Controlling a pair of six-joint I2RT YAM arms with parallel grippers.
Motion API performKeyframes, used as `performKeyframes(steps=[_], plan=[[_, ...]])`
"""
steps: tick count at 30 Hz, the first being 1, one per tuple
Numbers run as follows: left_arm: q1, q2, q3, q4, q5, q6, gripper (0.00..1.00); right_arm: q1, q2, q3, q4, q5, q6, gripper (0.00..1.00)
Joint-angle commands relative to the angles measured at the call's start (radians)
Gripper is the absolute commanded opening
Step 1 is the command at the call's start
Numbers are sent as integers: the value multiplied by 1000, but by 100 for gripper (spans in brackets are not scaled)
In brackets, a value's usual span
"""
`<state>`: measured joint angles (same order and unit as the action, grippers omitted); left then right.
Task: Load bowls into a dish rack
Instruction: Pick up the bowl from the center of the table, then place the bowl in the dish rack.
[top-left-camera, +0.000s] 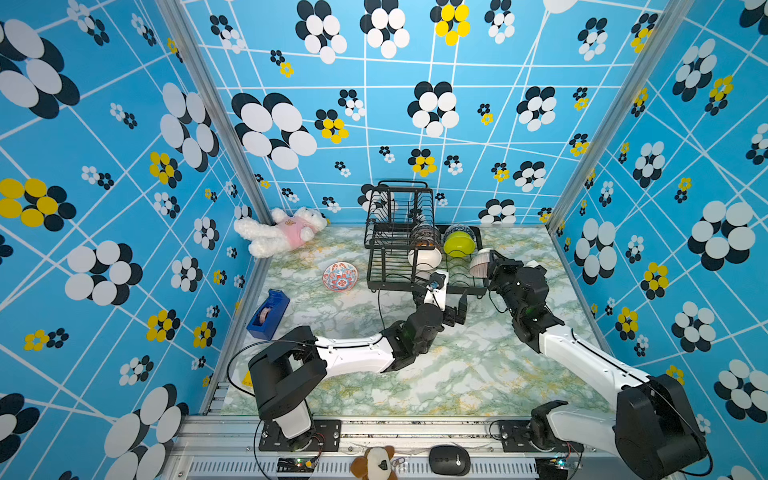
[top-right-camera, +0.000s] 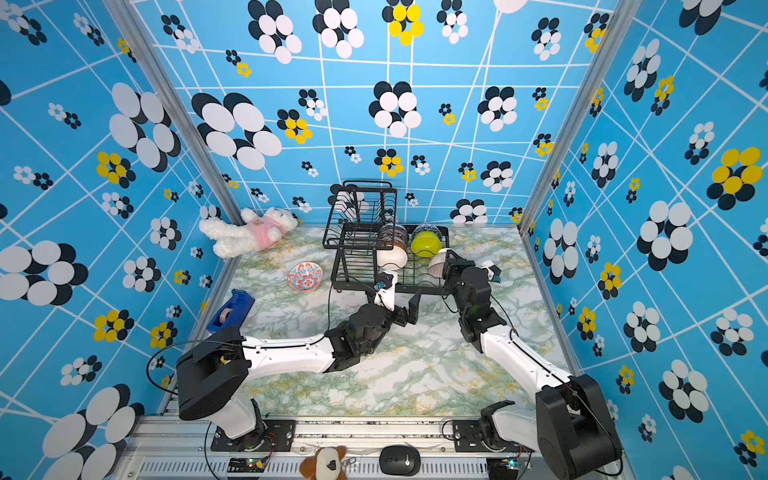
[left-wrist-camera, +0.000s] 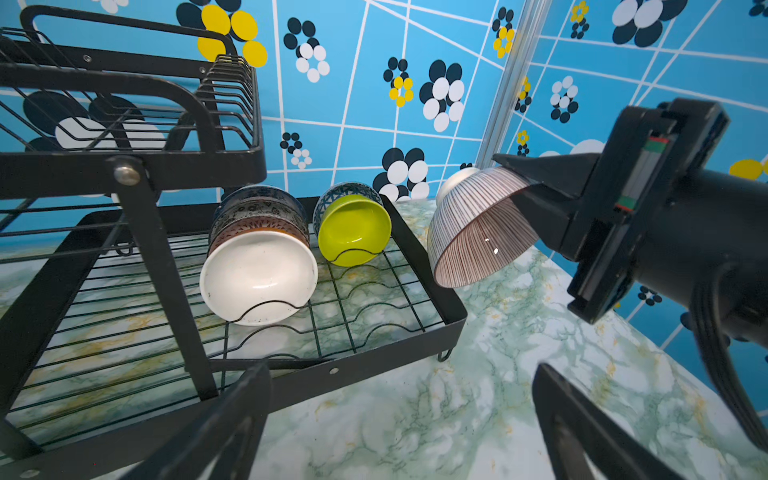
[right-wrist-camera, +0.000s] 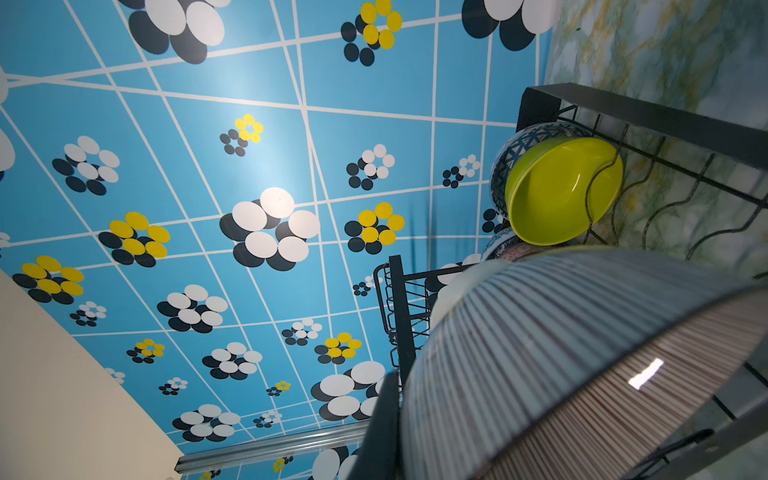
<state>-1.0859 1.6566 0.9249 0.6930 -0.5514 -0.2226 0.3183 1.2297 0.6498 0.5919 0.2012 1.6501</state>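
The black wire dish rack (top-left-camera: 376, 266) (top-right-camera: 345, 266) (left-wrist-camera: 353, 365) (right-wrist-camera: 644, 112) stands at the back of the table. On edge in its lower tray are a white bowl (top-left-camera: 424, 258) (left-wrist-camera: 257, 274) with patterned bowls (left-wrist-camera: 257, 208) stacked behind it, and a lime green bowl (top-left-camera: 458, 244) (left-wrist-camera: 353, 232) (right-wrist-camera: 557, 191). My right gripper (top-left-camera: 492, 259) (left-wrist-camera: 536, 183) (right-wrist-camera: 399, 399) is shut on the rim of a ribbed bowl (top-left-camera: 480, 262) (left-wrist-camera: 473, 232) (right-wrist-camera: 561, 353), tilted on its side by the rack's right edge. My left gripper (top-left-camera: 438, 301) (left-wrist-camera: 401, 374) is open and empty before the rack. A red-blue floral bowl (top-left-camera: 340, 276) (top-right-camera: 305, 276) lies on the table left of the rack.
A white plush toy (top-left-camera: 282, 230) lies in the back left corner. A blue tape dispenser (top-left-camera: 268, 313) sits near the left wall. Patterned walls close in three sides. A computer mouse (top-left-camera: 449, 459) and a brown plush toy (top-left-camera: 374, 463) lie beyond the front rail.
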Motion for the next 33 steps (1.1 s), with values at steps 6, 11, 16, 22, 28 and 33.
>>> performKeyframes(steps=[6, 11, 16, 22, 28, 33], plan=[[6, -82, 68, -225, 38, 229, 99, -15, -10, 53, 71, -86, -235, 0], [7, -99, 78, -282, -6, 386, 99, -18, 35, 79, 77, -112, -297, 0], [8, -103, 71, -301, -55, 506, 99, -19, 99, 117, 105, -133, -398, 0], [11, -103, 41, -282, -74, 570, 99, -22, 202, 163, 157, -159, -498, 0], [14, -78, 43, -291, -97, 599, 99, -21, 309, 183, 274, -174, -543, 0], [23, -71, 39, -289, -88, 599, 99, -20, 402, 225, 325, -189, -565, 0]])
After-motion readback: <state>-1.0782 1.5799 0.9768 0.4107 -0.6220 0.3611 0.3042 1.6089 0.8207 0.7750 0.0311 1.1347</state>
